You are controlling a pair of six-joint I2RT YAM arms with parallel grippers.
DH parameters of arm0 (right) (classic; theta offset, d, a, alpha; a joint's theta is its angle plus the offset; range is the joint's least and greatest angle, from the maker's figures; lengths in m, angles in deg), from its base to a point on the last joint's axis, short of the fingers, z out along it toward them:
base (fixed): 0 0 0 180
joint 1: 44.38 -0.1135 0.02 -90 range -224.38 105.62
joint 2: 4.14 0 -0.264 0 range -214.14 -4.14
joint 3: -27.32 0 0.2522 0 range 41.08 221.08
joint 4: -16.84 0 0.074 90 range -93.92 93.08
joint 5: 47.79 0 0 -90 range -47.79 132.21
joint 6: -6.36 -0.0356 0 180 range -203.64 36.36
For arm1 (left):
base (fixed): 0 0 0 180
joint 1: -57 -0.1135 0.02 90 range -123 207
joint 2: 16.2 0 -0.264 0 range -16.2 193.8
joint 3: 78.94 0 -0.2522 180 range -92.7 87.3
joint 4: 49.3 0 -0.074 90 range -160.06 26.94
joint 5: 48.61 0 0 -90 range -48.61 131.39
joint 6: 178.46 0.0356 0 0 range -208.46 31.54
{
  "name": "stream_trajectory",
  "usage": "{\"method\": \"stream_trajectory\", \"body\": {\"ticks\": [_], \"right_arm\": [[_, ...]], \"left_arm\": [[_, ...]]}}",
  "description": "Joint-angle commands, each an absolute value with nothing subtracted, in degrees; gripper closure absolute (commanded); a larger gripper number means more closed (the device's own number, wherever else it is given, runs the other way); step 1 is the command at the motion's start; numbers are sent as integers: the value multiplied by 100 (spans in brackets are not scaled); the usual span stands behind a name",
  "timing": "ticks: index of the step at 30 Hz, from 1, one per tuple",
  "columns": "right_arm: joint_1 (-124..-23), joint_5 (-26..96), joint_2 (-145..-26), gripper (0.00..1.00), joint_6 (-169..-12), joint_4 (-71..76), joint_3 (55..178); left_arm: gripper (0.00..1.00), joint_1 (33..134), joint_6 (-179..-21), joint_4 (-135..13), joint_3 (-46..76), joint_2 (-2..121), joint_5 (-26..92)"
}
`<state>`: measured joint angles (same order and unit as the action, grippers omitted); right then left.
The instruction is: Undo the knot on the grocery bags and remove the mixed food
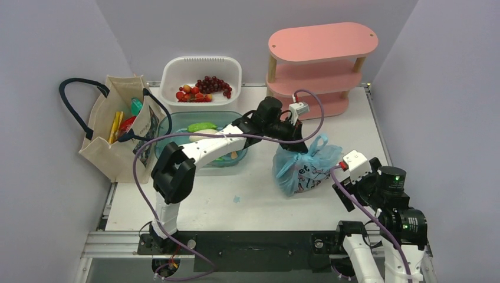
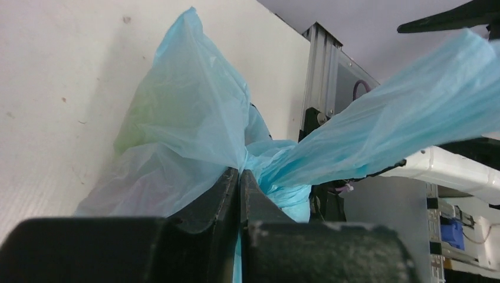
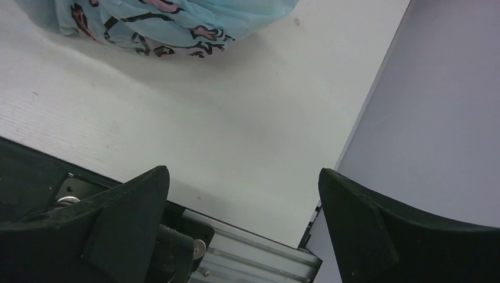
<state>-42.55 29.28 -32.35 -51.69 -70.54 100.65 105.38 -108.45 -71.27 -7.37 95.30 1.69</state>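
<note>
Basket (image 1: 172, 75) holds grapes (image 1: 216, 84); tote (image 1: 112, 156), packets (image 1: 118, 125); left end effector (image 2: 239, 174) pinches blue bag (image 1: 303, 169).

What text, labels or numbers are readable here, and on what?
"et": fragment of dark print on the blue bag, top view; the rest is creased out of sight.
Tote side print: too small to read.
Snack packets in the tote: too small to read.
Right wrist view: the bag print is cut off and unreadable.

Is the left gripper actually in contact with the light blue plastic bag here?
Touching. The left wrist view shows the left gripper shut, with the film of the light blue plastic bag pinched between its fingers, near the bunched handles.
</note>
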Motion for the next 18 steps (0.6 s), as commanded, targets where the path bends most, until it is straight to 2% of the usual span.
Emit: {"method": "stream_trajectory", "body": {"ticks": [1, 2, 4, 7, 14, 18], "right_arm": [[-4290, 2820, -3309, 6, -4491, -6784, 9799], [-4289, 2722, -3328, 6, -4374, -6714, 9695], [-4287, 2436, -3358, 6, -4062, -6563, 9556], [-4293, 2041, -3483, 6, -3750, -6213, 9228], [-4371, 1122, -4060, 7, -3659, -5045, 8763], [-4725, 710, -4643, 11, -4099, -4621, 8830]], "left_arm": [[95, 10546, -11010, -6713, -1122, 9909, -352], [70, 10493, -11035, -6920, -1291, 10034, -530], [57, 10408, -11025, -7216, -1450, 10022, -531], [54, 10208, -10781, -7021, -1079, 9394, -255], [50, 9345, -10498, -5636, 819, 7869, -161], [49, 9130, -9514, -6135, 1284, 7159, 253]]}}
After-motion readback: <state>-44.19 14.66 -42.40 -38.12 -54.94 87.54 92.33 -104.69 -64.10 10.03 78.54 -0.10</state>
